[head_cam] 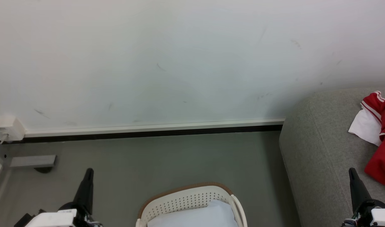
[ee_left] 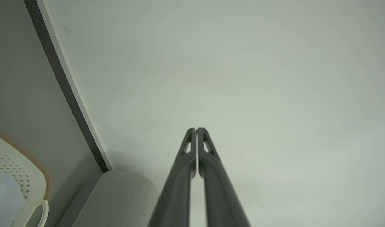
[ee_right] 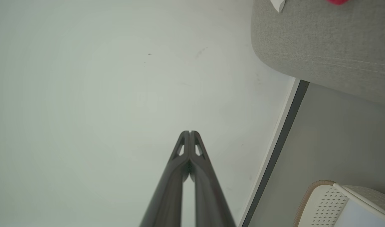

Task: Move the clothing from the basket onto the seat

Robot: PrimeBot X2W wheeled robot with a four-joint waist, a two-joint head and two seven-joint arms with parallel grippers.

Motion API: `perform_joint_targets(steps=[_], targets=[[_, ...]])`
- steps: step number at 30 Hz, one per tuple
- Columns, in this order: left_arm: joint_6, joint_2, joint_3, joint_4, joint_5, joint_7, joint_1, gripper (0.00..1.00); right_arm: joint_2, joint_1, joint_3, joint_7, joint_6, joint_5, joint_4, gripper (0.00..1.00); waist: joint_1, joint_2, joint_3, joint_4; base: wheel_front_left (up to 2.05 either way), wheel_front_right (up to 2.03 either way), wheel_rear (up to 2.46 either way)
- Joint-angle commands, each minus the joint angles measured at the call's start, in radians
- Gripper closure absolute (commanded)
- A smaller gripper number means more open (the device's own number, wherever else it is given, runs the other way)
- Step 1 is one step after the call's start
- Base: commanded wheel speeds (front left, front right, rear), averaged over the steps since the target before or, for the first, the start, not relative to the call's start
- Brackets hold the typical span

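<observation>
L gripper [head_cam: 89, 171] sits low at the left, fingers pointing up twd the wall [head_cam: 180, 63], above the grey floor [head_cam: 148, 157]. Its two dark fingers are pressed tight together w/ nothing btwn them. R gripper [head_cam: 352, 171] sits low at the right, pointing up too, seen against the seat [head_cam: 318, 148]. It is near the clothing [head_cam: 380, 160] but not touching. Its fingers are pinched tight as well and hold nothing. The clothing is red w/ a white part and red-and-white stripes, crumpled in a heap on the seat. The basket [head_cam: 180, 201] stands on the floor btwn the two grippers, white w/ little holes and a brown rim. Something pale lies inside; can't tell what.
</observation>
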Motion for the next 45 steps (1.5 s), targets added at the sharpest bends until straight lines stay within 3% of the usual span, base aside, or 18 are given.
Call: perform_joint_targets(steps=[1, 45], targets=[[-0.007, 0.007, 0.003, -0.003, -0.013, 0.004, -0.007, 1.00, 0.000, -0.012, -0.004, -0.002, -0.002, -0.002, -0.004, 1.00, 0.0000, 0.0000, 0.000, 0.000, 0.00, 0.00, 0.00], [-0.007, 0.007, 0.003, -0.003, -0.013, 0.004, -0.007, 1.00, 0.003, -0.012, -0.008, 0.002, -0.002, -0.007, -0.004, 1.00, 0.0000, 0.0000, 0.000, 0.000, 0.00, 0.00, 0.00]])
